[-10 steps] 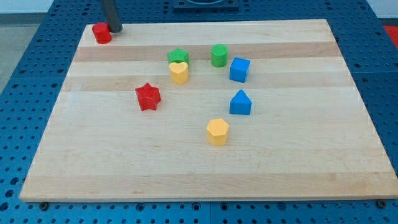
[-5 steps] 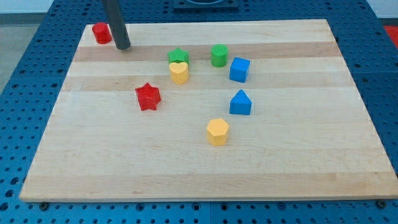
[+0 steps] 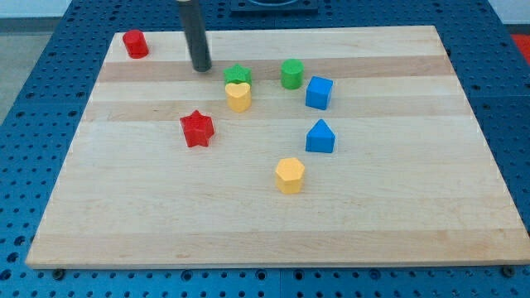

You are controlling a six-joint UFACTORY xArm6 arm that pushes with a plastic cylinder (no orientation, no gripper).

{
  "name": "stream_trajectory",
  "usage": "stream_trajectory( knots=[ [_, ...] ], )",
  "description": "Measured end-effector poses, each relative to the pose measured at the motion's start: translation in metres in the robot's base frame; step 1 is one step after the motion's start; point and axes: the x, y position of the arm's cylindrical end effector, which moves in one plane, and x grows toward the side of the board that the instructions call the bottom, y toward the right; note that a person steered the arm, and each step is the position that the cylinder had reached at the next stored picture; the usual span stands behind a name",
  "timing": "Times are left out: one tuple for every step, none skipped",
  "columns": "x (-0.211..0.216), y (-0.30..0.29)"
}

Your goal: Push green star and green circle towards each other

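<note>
Green star (image 3: 238, 74): upper middle of the wooden board (image 3: 389, 207), its lower edge touching or all but touching the yellow heart (image 3: 238, 96) directly below it (the two overlap in this view, so contact cannot be confirmed); green circle (image 3: 291, 74): a short cylinder to the star's right at the same height in the view, a clear strip of board between the two; my tip (image 3: 201, 68): end of the dark rod, down at the board just left of the green star, near it but apart, on the side away from the green circle; no pincer on this arm, only the plain rod, so nothing to read as apart or together; blue cube (image 3: 319, 92): just beside the green circle, lower right of it; blue triangular block (image 3: 320, 136): below the cube; yellow hexagon (image 3: 290, 175): lower middle; red star (image 3: 197, 128): left of centre, well apart from the heart; red cylinder (image 3: 135, 43): top left corner of the board.
</note>
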Motion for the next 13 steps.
stream_trajectory(
  knots=[
    [0.003,0.031],
    [0.024,0.043],
    [0.039,0.043],
    [0.039,0.043],
    [0.039,0.028],
    [0.042,0.019],
    [0.056,0.021],
    [0.057,0.024],
    [0.051,0.024],
    [0.028,0.024],
    [0.023,0.024],
    [0.006,0.026],
    [-0.026,0.033]
  ],
)
